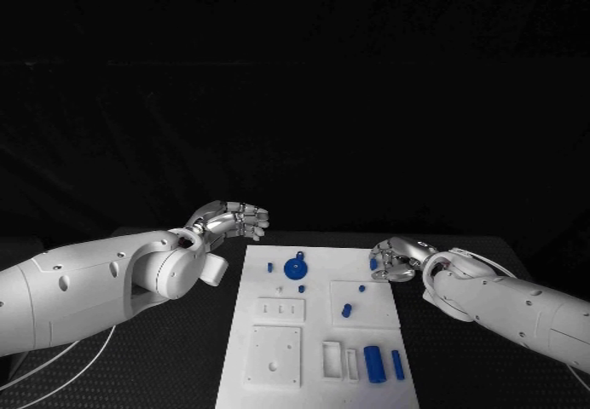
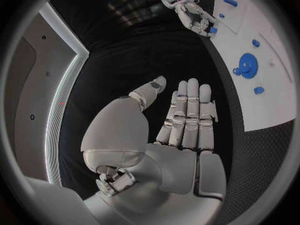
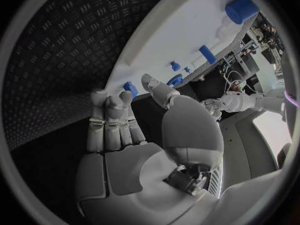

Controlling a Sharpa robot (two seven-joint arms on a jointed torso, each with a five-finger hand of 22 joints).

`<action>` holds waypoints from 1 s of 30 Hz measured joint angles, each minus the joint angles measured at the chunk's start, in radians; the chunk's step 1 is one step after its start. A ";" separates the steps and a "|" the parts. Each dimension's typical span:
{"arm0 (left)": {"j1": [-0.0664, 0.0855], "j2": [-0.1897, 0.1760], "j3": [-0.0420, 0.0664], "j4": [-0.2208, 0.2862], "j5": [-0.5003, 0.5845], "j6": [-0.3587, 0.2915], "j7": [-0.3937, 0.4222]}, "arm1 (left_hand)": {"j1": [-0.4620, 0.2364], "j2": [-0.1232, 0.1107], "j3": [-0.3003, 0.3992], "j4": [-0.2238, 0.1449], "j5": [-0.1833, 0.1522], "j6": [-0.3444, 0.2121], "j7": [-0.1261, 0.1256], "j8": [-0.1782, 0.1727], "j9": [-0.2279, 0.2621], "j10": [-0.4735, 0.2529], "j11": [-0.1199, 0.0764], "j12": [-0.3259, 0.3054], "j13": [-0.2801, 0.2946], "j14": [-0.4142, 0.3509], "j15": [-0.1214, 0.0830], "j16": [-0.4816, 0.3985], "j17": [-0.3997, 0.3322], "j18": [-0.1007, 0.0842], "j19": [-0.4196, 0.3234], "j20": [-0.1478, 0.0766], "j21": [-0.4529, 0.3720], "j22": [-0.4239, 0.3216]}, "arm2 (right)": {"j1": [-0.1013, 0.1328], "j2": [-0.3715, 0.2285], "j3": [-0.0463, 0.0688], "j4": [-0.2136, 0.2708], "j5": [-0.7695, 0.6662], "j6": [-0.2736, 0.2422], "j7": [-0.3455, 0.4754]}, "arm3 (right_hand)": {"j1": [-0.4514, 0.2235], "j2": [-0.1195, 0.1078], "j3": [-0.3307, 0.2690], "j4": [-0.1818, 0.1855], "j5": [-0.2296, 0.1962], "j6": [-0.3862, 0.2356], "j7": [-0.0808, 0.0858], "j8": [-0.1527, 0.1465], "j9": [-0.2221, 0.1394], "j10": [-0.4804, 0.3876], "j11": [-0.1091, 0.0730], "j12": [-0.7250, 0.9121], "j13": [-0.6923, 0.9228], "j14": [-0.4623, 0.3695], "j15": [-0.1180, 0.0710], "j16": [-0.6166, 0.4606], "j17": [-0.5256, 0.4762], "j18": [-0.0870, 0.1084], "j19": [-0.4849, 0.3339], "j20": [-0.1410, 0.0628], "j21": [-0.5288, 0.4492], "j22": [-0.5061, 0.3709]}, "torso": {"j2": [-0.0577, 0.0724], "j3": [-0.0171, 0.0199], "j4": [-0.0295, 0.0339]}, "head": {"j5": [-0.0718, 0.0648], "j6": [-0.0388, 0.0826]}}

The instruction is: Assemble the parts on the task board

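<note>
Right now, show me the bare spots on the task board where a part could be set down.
Bare white lies along the task board near-left edge, and between the blue gear and the right hand. The near-right corner is crowded: the blue cylinder and a slimmer blue peg sit side by side.

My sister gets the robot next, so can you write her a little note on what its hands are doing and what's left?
Left hand: holds nothing, fingers apart, off the task board's far left corner.
Right hand: at the board's right edge, fingertips at a small blue part; a grip cannot be confirmed.
On the board: blue gear at the far end, blue cylinder and blue pin at the near end.
Done: unclear. Left: most parts still look loose; fit them.
</note>
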 measured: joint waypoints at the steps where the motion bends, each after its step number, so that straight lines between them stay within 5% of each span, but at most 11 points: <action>1: 0.000 0.000 0.000 0.001 0.000 0.000 0.000 | 0.000 0.000 0.000 0.000 0.000 0.000 0.000 0.000 0.000 0.000 0.000 0.000 0.000 0.000 0.000 0.000 0.000 0.000 0.000 0.000 0.000 0.000 | 0.000 0.001 0.000 -0.002 0.000 0.000 0.000 | 0.000 0.000 0.002 -0.002 0.000 0.000 0.000 0.000 0.000 -0.002 -0.002 0.000 0.000 0.000 0.000 0.000 0.000 0.000 0.000 0.000 0.000 0.000 | 0.000 0.0000 0.0006 | 0.000 -0.001; 8: 0.000 -0.002 0.000 0.008 0.000 0.001 0.000 | 0.000 0.000 0.003 -0.003 0.000 0.000 0.000 0.000 0.000 0.000 0.000 0.000 0.000 0.000 0.000 0.000 0.001 0.000 0.000 0.000 0.000 0.000 | 0.000 0.010 0.000 -0.020 0.001 0.000 -0.001 | 0.015 0.015 0.020 -0.003 0.000 0.006 -0.005 0.006 0.001 -0.001 -0.002 0.002 -0.004 0.000 0.000 0.000 0.000 0.000 0.000 0.000 0.000 0.000 | 0.001 -0.0002 0.0052 | -0.004 -0.003; 24: 0.000 -0.006 0.000 0.015 0.000 0.002 -0.001 | 0.000 0.000 0.003 -0.003 0.000 0.000 0.000 0.000 0.001 0.000 0.000 0.000 0.000 0.000 0.000 0.000 0.001 -0.002 0.000 0.000 0.000 0.000 | -0.001 0.016 0.000 -0.034 0.001 0.001 -0.003 | 0.032 0.068 0.074 -0.021 -0.007 0.090 -0.030 0.053 0.021 0.008 -0.022 0.011 -0.016 0.003 -0.021 0.008 0.003 0.000 0.000 0.000 0.012 0.000 | 0.000 0.0018 0.0039 | -0.002 -0.010; 30: 0.000 -0.008 0.000 0.015 0.000 0.002 -0.001 | 0.000 0.000 0.003 -0.003 0.000 0.000 0.000 0.000 0.001 0.000 0.000 0.000 0.001 0.000 0.000 0.000 0.002 -0.002 0.000 0.000 0.000 0.000 | -0.001 0.018 0.000 -0.036 0.000 0.001 -0.004 | 0.030 0.070 0.083 -0.025 -0.007 0.112 -0.039 0.064 0.027 0.013 -0.028 0.011 -0.020 0.004 -0.029 0.008 0.004 0.004 0.000 0.000 0.015 0.000 | -0.001 0.0025 0.0029 | -0.004 -0.014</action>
